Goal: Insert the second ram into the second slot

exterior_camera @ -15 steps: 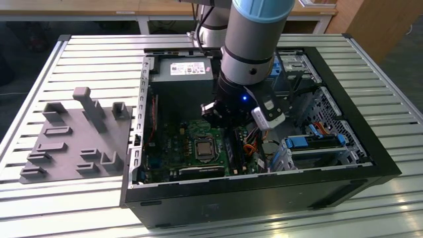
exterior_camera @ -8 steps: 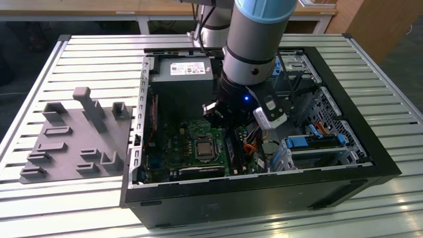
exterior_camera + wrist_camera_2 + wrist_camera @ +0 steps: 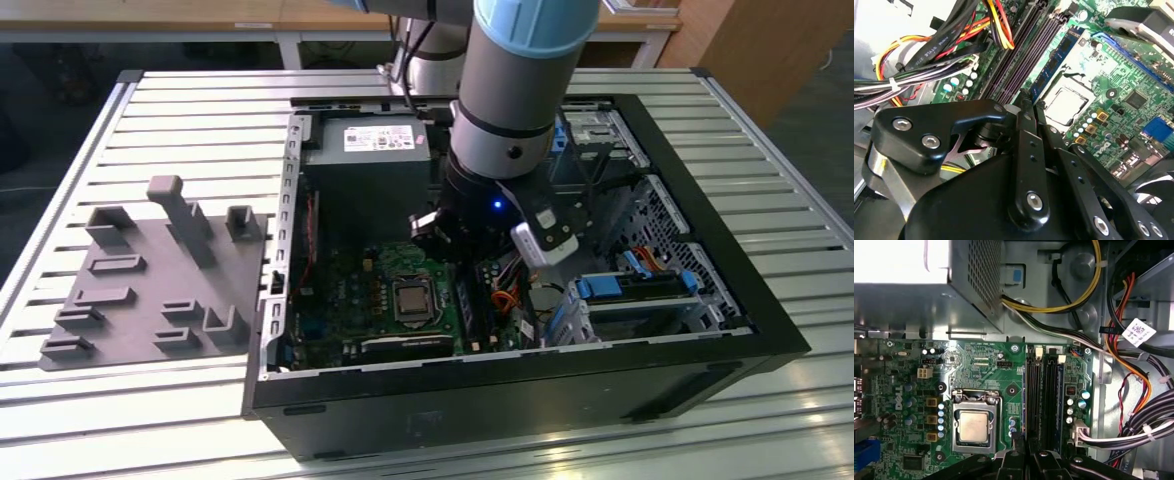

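**Second ram in the slot beside the processor, closed end effector over its far part**

On the slatted surface [image 3: 160,110] stands the open computer case [image 3: 747,330], and the arm [image 3: 514,110] reaches deep into its well. A sideways drift there could knock the case wall or the drive bay [image 3: 641,285]. Over the motherboard [image 3: 979,370], the cable bundle [image 3: 929,55] hangs just beside the memory slots [image 3: 1046,400], and a snagged wire could pull the wrist off line. The greater hazard is judged to lie at the slots themselves. Pressure on one end alone may tilt the stick, so that it seats at that end and rides high at the other. If it is not square to the slot, it may bend against the slot's wall.

The second ram [image 3: 1056,57] stands on edge in the slot nearest the processor [image 3: 973,426], its blue-green board running along that slot. Whether it is fully seated cannot be told. The end effector [image 3: 1023,102] is closed, with no gap showing at its tip. It sits directly over the stick's far part and hides the part beneath it. Whether the two touch cannot be told.
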You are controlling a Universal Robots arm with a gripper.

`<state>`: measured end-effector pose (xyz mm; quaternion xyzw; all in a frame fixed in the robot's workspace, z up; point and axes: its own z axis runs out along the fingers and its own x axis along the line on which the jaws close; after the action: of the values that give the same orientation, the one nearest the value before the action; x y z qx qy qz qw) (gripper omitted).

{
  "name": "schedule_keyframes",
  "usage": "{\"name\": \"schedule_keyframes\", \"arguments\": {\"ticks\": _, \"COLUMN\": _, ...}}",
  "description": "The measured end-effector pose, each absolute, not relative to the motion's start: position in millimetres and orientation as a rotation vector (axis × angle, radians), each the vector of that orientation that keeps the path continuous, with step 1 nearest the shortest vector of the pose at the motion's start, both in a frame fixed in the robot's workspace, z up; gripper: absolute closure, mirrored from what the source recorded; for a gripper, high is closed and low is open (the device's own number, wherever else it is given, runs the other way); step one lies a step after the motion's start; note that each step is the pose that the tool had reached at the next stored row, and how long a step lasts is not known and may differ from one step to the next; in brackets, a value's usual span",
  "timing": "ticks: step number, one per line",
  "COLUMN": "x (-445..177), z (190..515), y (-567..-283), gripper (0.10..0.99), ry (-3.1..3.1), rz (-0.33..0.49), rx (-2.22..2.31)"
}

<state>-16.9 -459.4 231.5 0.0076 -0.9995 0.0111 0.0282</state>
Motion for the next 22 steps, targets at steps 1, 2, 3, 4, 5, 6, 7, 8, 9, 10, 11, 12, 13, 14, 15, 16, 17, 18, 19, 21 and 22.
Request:
{"name": "schedule_keyframes", "arguments": {"ticks": 1, "x": -16.9, "z": 230.9, "y": -459.7, "gripper": 0.949, "ry": -3.085, "rz": 0.034, "rx": 0.021}}
{"name": "schedule_keyframes", "arguments": {"ticks": 2, "x": -16.8, "z": 230.3, "y": -460.1, "gripper": 0.949, "ry": -3.085, "rz": 0.034, "rx": 0.019}}
{"name": "schedule_keyframes", "arguments": {"ticks": 3, "x": -16.6, "z": 230.0, "y": -460.6, "gripper": 0.949, "ry": -3.085, "rz": 0.034, "rx": 0.018}}
{"name": "schedule_keyframes", "arguments": {"ticks": 4, "x": -16.3, "z": 229.8, "y": -461.0, "gripper": 0.949, "ry": -3.085, "rz": 0.034, "rx": 0.017}}
{"name": "schedule_keyframes", "arguments": {"ticks": 5, "x": -15.6, "z": 229.5, "y": -461.2, "gripper": 0.949, "ry": -3.085, "rz": 0.034, "rx": 0.017}}
{"name": "schedule_keyframes", "arguments": {"ticks": 6, "x": -14.1, "z": 229.3, "y": -461.2, "gripper": 0.949, "ry": -3.085, "rz": 0.034, "rx": 0.017}}
{"name": "schedule_keyframes", "arguments": {"ticks": 7, "x": -12.7, "z": 229.1, "y": -461.3, "gripper": 0.949, "ry": -3.085, "rz": 0.034, "rx": 0.017}}
{"name": "schedule_keyframes", "arguments": {"ticks": 8, "x": -11.9, "z": 228.8, "y": -461.3, "gripper": 0.949, "ry": -3.085, "rz": 0.034, "rx": 0.017}}
{"name": "schedule_keyframes", "arguments": {"ticks": 9, "x": -11.5, "z": 228.6, "y": -461.3, "gripper": 0.949, "ry": -3.085, "rz": 0.034, "rx": 0.017}}
{"name": "schedule_keyframes", "arguments": {"ticks": 10, "x": -11.3, "z": 228.4, "y": -461.4, "gripper": 0.949, "ry": -3.085, "rz": 0.034, "rx": 0.016}}
{"name": "schedule_keyframes", "arguments": {"ticks": 11, "x": -11.1, "z": 228.2, "y": -461.3, "gripper": 0.949, "ry": -3.085, "rz": 0.034, "rx": 0.016}}
{"name": "schedule_keyframes", "arguments": {"ticks": 12, "x": -10.9, "z": 228.0, "y": -461.3, "gripper": 0.949, "ry": -3.085, "rz": 0.034, "rx": 0.017}}
{"name": "schedule_keyframes", "arguments": {"ticks": 13, "x": -10.6, "z": 227.8, "y": -461.3, "gripper": 0.949, "ry": -3.085, "rz": 0.034, "rx": 0.017}}
{"name": "schedule_keyframes", "arguments": {"ticks": 14, "x": -10.1, "z": 227.4, "y": -461.3, "gripper": 0.949, "ry": -3.085, "rz": 0.033, "rx": 0.017}}
{"name": "schedule_keyframes", "arguments": {"ticks": 15, "x": -9.2, "z": 227.1, "y": -461.4, "gripper": 0.949, "ry": -3.085, "rz": 0.03, "rx": 0.017}}
{"name": "schedule_keyframes", "arguments": {"ticks": 16, "x": -8.2, "z": 226.7, "y": -461.3, "gripper": 0.949, "ry": -3.085, "rz": 0.023, "rx": 0.017}}
{"name": "schedule_keyframes", "arguments": {"ticks": 17, "x": -7.3, "z": 226.2, "y": -461.3, "gripper": 0.949, "ry": -3.085, "rz": 0.014, "rx": 0.017}}
{"name": "schedule_keyframes", "arguments": {"ticks": 18, "x": -6.8, "z": 225.6, "y": -461.3, "gripper": 0.949, "ry": -3.085, "rz": 0.01, "rx": 0.017}}
{"name": "schedule_keyframes", "arguments": {"ticks": 19, "x": -6.7, "z": 225.1, "y": -461.3, "gripper": 0.949, "ry": -3.085, "rz": 0.009, "rx": 0.017}}
{"name": "schedule_keyframes", "arguments": {"ticks": 21, "x": -6.8, "z": 224.0, "y": -461.4, "gripper": 0.949, "ry": -3.085, "rz": 0.009, "rx": 0.017}}
{"name": "schedule_keyframes", "arguments": {"ticks": 22, "x": -6.7, "z": 223.5, "y": -461.5, "gripper": 0.949, "ry": -3.085, "rz": 0.009, "rx": 0.017}}
